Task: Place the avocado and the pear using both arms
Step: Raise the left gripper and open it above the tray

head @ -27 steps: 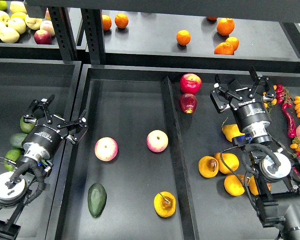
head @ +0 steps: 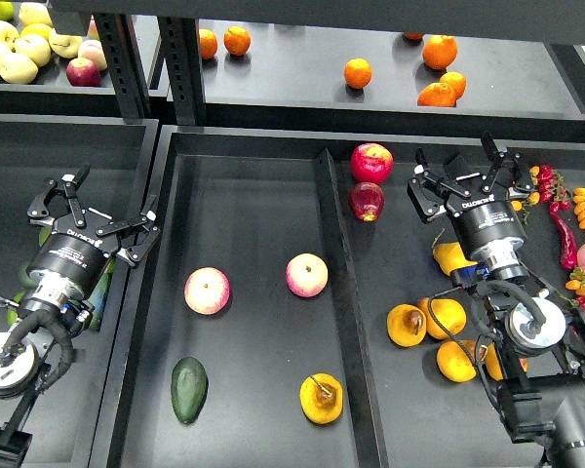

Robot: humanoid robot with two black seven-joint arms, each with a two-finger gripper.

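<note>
Below-right of wide, empty left pincer (head: pixel 96 208): avocado (head: pixel 188 389); pear (head: pixel 322 398) further right.

White lettering on gripper bodies, illegible

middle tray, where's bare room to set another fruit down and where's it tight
Bare: the far stretch of the middle tray, beyond the two apples, and the near patch between the avocado and the pear. Crowded: right of the divider, where yellow pears cluster near the right gripper.
</note>
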